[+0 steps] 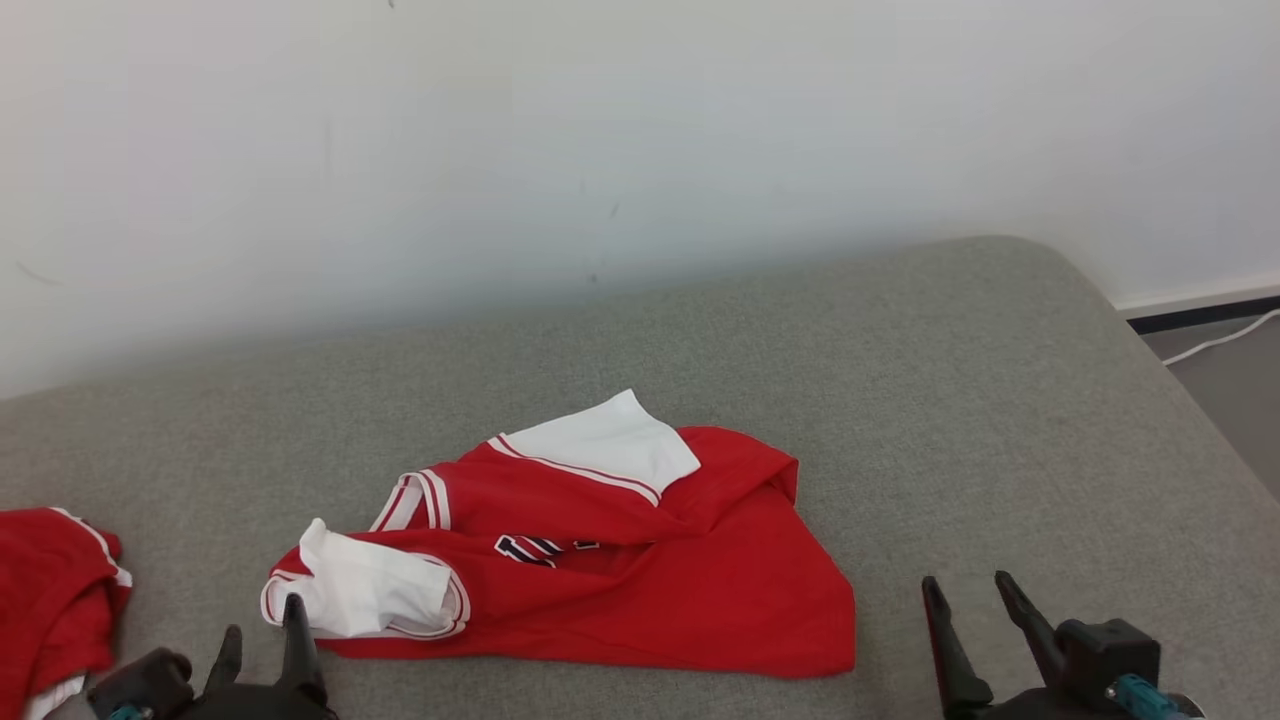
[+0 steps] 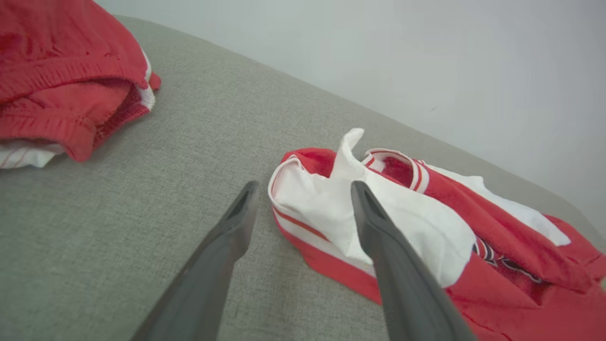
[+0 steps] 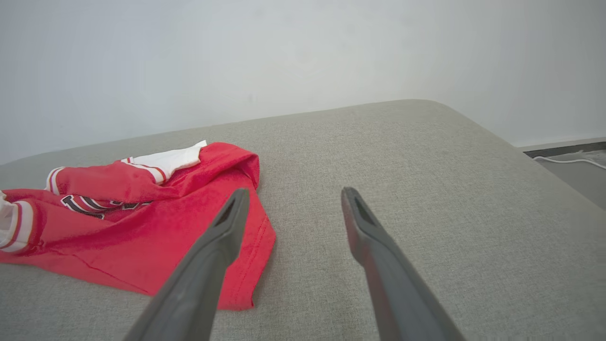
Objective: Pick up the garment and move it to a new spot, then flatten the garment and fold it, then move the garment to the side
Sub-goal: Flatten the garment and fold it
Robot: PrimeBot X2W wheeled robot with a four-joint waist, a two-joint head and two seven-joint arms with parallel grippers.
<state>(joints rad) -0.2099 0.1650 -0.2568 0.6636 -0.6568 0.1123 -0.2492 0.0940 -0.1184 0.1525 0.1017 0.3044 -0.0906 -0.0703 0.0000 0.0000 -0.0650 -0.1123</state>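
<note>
The garment (image 1: 620,560) is a red shirt with white sleeves and striped trim, lying crumpled on the grey cushion in the middle of the head view. My left gripper (image 1: 262,628) stands open at the shirt's near left corner, with one finger over the white sleeve (image 2: 326,208) and nothing clamped between the fingers. In the left wrist view, my left gripper (image 2: 303,192) straddles the sleeve's edge. My right gripper (image 1: 965,590) is open over bare cushion to the right of the shirt's hem (image 3: 246,265). In the right wrist view, my right gripper (image 3: 291,196) holds nothing.
A second red garment (image 1: 50,590) with white trim lies bunched at the cushion's left edge, seen up close as red cloth (image 2: 61,80). The grey cushion (image 1: 1000,420) ends at a rounded right corner, with floor and a white cable (image 1: 1220,340) beyond. A pale wall runs behind.
</note>
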